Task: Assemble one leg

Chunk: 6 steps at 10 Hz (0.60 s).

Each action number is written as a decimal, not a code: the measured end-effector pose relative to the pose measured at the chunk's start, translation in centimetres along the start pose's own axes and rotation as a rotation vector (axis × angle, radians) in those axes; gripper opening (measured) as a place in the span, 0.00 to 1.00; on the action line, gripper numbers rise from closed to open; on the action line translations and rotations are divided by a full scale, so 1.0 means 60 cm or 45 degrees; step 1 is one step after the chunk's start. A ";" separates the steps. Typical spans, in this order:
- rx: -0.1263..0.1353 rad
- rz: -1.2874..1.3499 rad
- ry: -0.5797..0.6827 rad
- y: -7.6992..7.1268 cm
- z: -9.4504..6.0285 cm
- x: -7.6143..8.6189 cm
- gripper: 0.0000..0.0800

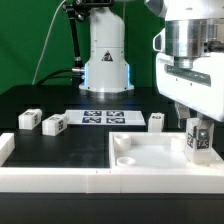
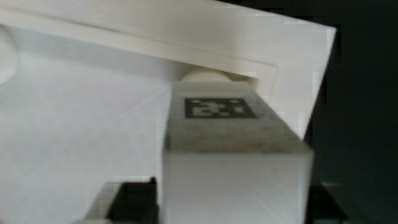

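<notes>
My gripper (image 1: 200, 128) is opening around a leg (image 1: 200, 140), a small white block with a black-and-white tag, which stands upright at the corner of the big white panel (image 1: 150, 158) at the exterior view's right. In the wrist view the leg (image 2: 231, 150) runs between my fingers (image 2: 139, 198), tag facing the camera, and its far end is at the panel's corner socket (image 2: 212, 74). I cannot tell whether it is seated. My gripper (image 2: 235, 208) hides the leg's near end. Three more legs lie on the table (image 1: 28, 120), (image 1: 54, 124), (image 1: 157, 121).
The marker board (image 1: 103, 117) lies flat behind the panel, in front of the arm's base (image 1: 106, 70). A white raised rail (image 1: 50, 178) runs along the front and up the exterior view's left side. The panel has a round socket (image 1: 123, 159) near its left corner.
</notes>
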<state>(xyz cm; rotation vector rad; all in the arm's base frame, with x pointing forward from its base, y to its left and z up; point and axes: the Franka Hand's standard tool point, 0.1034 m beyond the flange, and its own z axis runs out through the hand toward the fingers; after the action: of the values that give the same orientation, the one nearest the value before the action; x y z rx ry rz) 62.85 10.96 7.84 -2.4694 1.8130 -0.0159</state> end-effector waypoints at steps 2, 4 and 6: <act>0.000 -0.270 -0.003 -0.001 0.000 -0.007 0.77; 0.000 -0.548 -0.003 -0.001 0.001 -0.009 0.80; 0.000 -0.760 -0.005 -0.001 0.001 -0.012 0.81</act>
<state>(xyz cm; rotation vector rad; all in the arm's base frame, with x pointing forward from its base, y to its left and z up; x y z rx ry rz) 62.69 11.69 7.80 -2.8974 1.0081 -0.0456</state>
